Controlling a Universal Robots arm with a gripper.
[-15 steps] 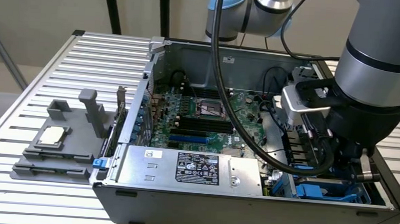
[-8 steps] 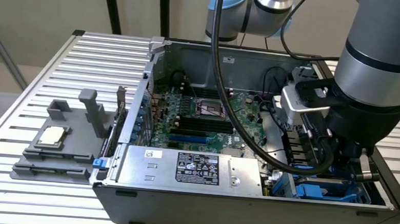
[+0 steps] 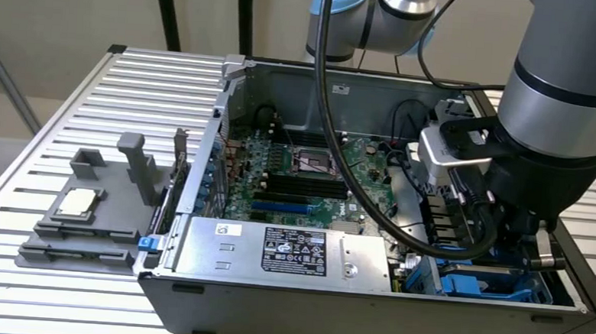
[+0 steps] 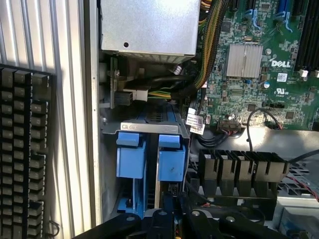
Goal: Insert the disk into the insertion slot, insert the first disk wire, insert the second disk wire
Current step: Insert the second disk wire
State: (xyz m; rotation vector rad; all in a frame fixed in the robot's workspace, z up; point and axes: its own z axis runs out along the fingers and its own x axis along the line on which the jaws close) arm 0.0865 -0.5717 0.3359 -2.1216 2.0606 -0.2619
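My claw [image 4: 172, 219] is closed on something thin above two blue carriers [image 4: 149, 157] in the insertion slot [image 4: 149, 127], near one DELL board [image 4: 259, 74].

The arm [image 3: 562, 97] comes down steeply from the top of the exterior view, its thick silver-grey link ending in a black wrist that sits over the corner of the case [image 3: 372, 309] at that view's right. A grey camera block is bolted to the wrist on the side facing the middle of the case, and black cables loop from the wrist down into the case and up again past the arm's upper joint. The hand [image 4: 172, 219] hangs below the wrist inside that corner of the case, its black fingers [image 4: 159, 221] drawn together on something thin.
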